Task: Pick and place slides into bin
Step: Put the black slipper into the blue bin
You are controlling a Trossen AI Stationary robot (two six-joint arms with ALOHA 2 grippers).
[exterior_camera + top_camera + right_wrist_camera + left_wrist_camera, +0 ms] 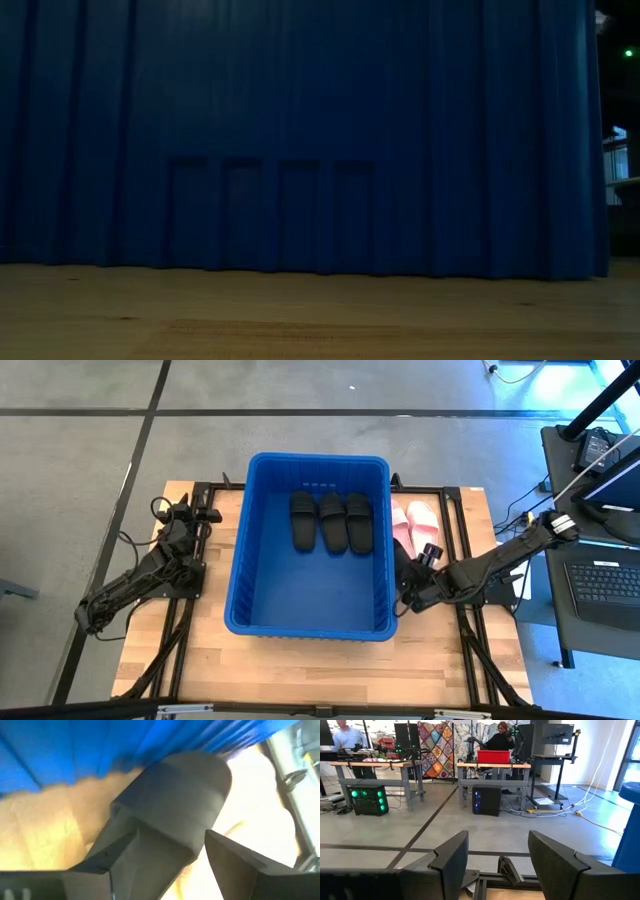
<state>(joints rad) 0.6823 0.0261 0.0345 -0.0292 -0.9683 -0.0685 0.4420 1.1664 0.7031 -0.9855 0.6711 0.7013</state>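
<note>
A: The high view looks straight down on the whole table, the blue bin at its middle. The low view sits at tabletop height, so near the bin's ribbed wall that it fills the picture.

B: And the wrists?

A: The left wrist faces level into the room; the right wrist is pressed close to a black slide beside that same wall
</note>
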